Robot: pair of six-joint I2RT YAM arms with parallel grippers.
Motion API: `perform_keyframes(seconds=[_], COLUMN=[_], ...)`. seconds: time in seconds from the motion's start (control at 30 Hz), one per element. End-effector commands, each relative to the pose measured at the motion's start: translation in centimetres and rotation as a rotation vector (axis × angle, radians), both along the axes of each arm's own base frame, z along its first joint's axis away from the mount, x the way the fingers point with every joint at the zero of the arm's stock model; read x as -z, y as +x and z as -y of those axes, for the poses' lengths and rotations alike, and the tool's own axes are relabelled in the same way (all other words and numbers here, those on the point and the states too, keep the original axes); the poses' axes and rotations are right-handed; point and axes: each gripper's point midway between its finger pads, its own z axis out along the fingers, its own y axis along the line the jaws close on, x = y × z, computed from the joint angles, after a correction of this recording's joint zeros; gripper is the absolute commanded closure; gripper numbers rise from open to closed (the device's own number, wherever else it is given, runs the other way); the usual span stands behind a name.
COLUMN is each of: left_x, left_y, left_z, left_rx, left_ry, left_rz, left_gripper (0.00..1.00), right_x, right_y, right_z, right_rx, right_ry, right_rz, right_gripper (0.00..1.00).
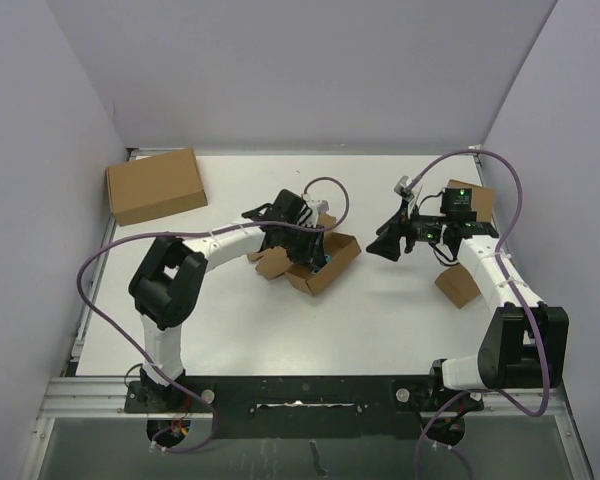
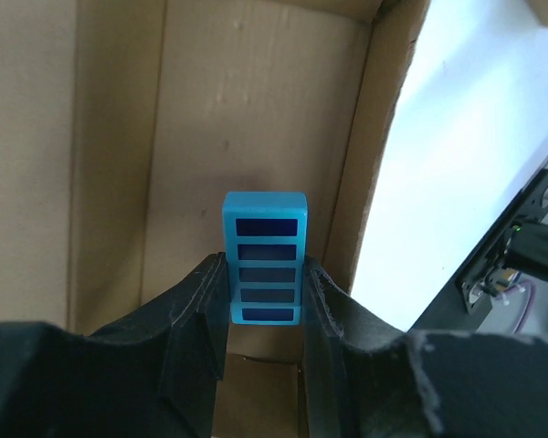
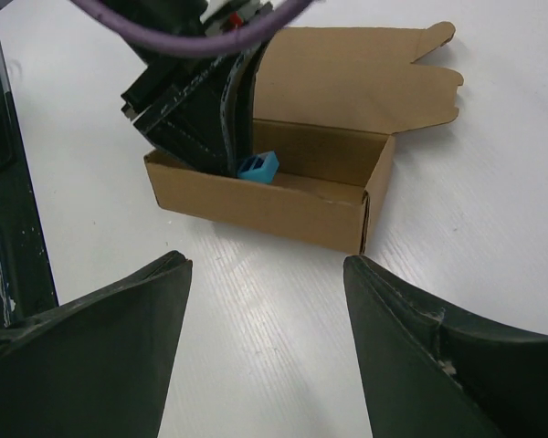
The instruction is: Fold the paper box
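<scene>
The paper box (image 1: 342, 260) is a brown, open oblong tray in the middle of the table, its lid flap (image 1: 271, 263) lying open to the left. My left gripper (image 1: 316, 254) reaches down into it and is shut on a small blue block (image 2: 265, 258) just above the box floor (image 2: 237, 119). The right wrist view shows the box (image 3: 283, 203), the blue block (image 3: 258, 167) and the left gripper (image 3: 201, 91) inside it. My right gripper (image 1: 390, 243) hovers to the right of the box, open and empty (image 3: 265, 274).
A larger closed brown carton (image 1: 155, 185) lies at the back left. Two small closed brown boxes sit by the right arm, one behind it (image 1: 477, 198) and one at its near side (image 1: 457, 286). White walls enclose the table.
</scene>
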Motion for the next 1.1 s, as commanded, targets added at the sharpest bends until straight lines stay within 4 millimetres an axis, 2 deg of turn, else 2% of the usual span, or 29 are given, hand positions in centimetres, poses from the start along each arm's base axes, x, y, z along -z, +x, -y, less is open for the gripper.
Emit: perform_keyframes(seconds=[0.0, 0.17, 0.5, 0.73, 0.83, 0.97, 1.07], left_x=[0.7, 1.1, -0.9, -1.8, -3.1, -6.2, -8.6], left_y=[-0.2, -1.1, -1.3, -1.5, -1.2, -0.8, -0.7], left_z=[1.1, 1.6, 2.3, 2.9, 2.8, 2.2, 1.2], left_rx=[0.007, 0.016, -0.026, -0.05, -0.084, -0.133, -0.183], left_ry=[0.072, 0.153, 0.21, 0.16, 0.13, 0.056, 0.001], left_rz=[0.012, 0.053, 0.155, 0.162, 0.199, 0.286, 0.371], left_gripper=[0.92, 0.84, 0.56, 0.54, 0.54, 0.54, 0.54], right_x=[-0.6, -0.6, -0.3, 1.0, 2.1, 3.2, 4.0], right_y=[0.1, 0.2, 0.1, 0.8, 1.5, 2.3, 3.0], right_z=[0.0, 0.1, 0.1, 0.1, 0.4, 0.7, 0.8], right_rx=[-0.01, -0.009, -0.009, 0.02, 0.061, 0.105, 0.107], right_ry=[0.02, 0.02, 0.022, 0.06, 0.052, 0.026, -0.021], right_rz=[0.023, 0.02, 0.01, -0.083, -0.125, -0.149, -0.135], right_gripper=[0.32, 0.32, 0.32, 0.33, 0.36, 0.52, 0.52])
